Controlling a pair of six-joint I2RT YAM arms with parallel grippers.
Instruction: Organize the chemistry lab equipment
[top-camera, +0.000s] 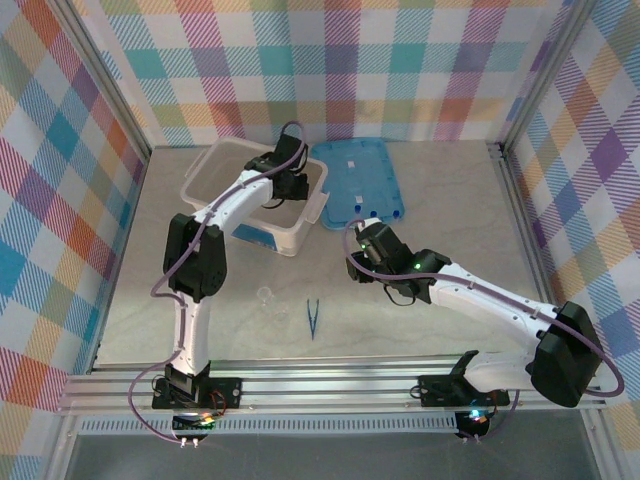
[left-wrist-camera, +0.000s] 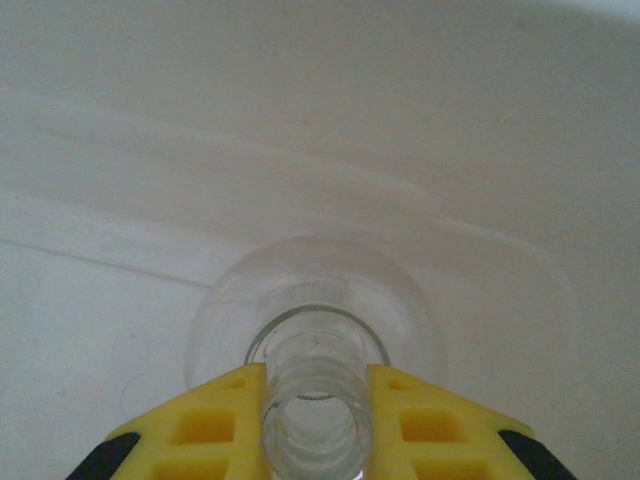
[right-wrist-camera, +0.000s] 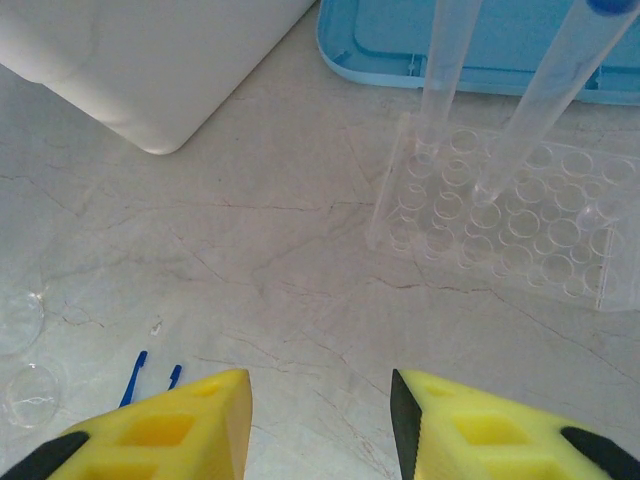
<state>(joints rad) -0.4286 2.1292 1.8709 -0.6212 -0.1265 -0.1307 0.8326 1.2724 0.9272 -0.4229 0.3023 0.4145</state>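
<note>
L jaws clenched on flask (left-wrist-camera: 316, 330) neck, mouth toward cam, base away at tub (left-wrist-camera: 300, 120) floor; R jaws released, empty.

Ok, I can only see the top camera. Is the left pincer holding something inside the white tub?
Observer: Yes. The left wrist camera shows the left pincer shut on the neck of a clear glass flask, over the floor of the white tub.
Operator: And what's in front of the right pincer?
Observer: The right pincer is open with nothing in it. Ahead of it on the table is a clear tube rack with three clear tubes standing in it.
</note>
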